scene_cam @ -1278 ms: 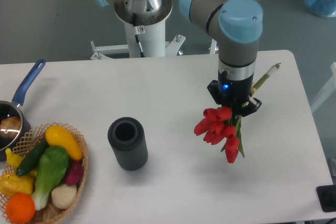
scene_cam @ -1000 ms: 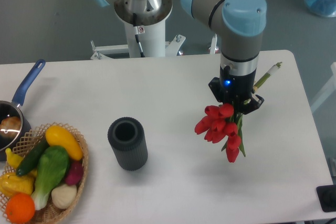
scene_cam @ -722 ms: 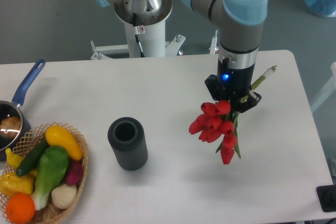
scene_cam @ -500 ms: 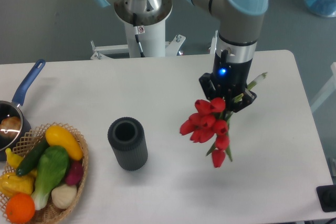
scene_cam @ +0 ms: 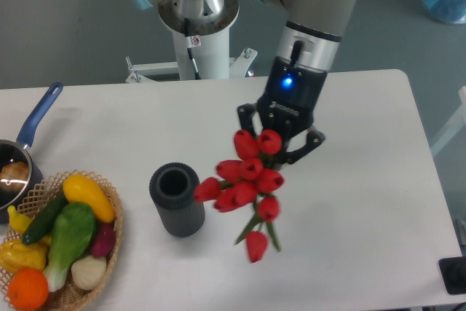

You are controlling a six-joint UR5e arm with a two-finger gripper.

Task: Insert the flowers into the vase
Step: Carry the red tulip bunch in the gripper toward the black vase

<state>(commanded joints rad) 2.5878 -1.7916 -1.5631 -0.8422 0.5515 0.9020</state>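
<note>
One tool (scene_cam: 280, 143), clamped on the flowers (scene_cam: 246, 182); bunch hangs below it, off the surface (scene_cam: 378, 202), buds spread down and toward the left of the frame

Flowers: one bunch, ten red tulip buds countable, green stems and leaves showing between the lowest buds; lowest bud hangs apart from the main cluster

One vase (scene_cam: 177, 199), dark ribbed cylinder, upright, mouth open upward, standing left of and below the tool; leftmost bud just beside its rim, touching or not cannot tell

Further left of the tool: one woven basket (scene_cam: 93, 276) of vegetables at the frame corner, one blue-handled saucepan (scene_cam: 23, 152) at the left edge

Behind the tool: white robot pedestal (scene_cam: 198, 27)

No open surface visible between bunch and vase mouth
</note>
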